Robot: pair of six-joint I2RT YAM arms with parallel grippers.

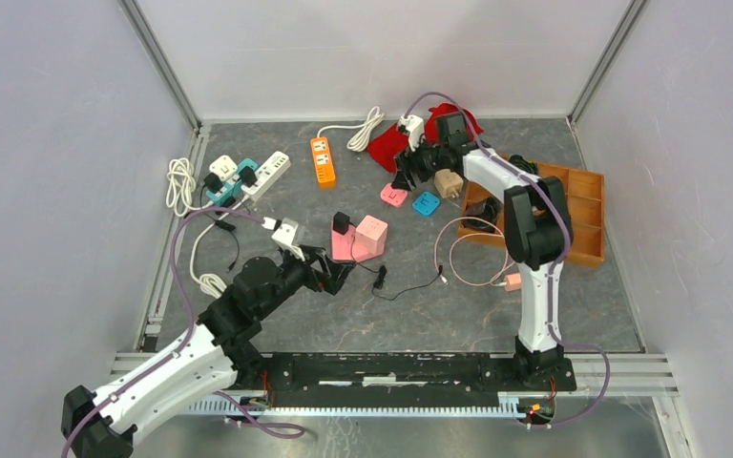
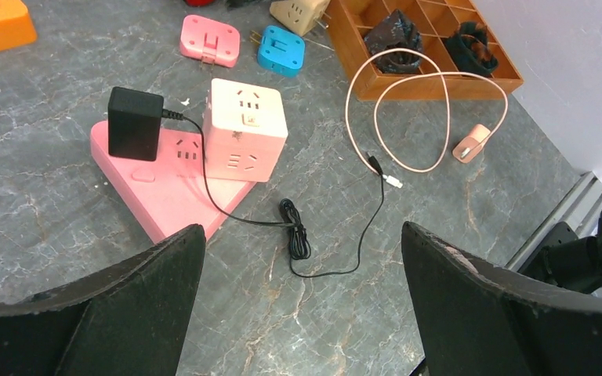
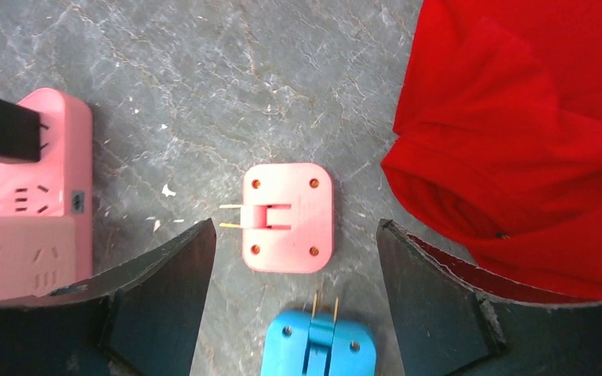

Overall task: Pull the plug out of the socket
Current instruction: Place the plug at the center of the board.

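On the grey marbled tabletop (image 1: 496, 315) we see the black plug (image 2: 135, 123) seated in the flat pink socket (image 2: 168, 188), just beside a pink cube (image 2: 244, 129) on the same base. Our left gripper (image 2: 302, 235) hovers near it, claw spread wide and empty. Well apart, our right gripper (image 3: 296, 227) is also spread, holding nothing, above a pink adapter (image 3: 288, 217) lying near a blue adapter (image 3: 319, 345) and a red cloth (image 3: 533, 133)

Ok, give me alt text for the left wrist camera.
A black plug sits in a flat pink socket on the grey table, a pink cube beside it. The open left gripper frames the bottom edge.
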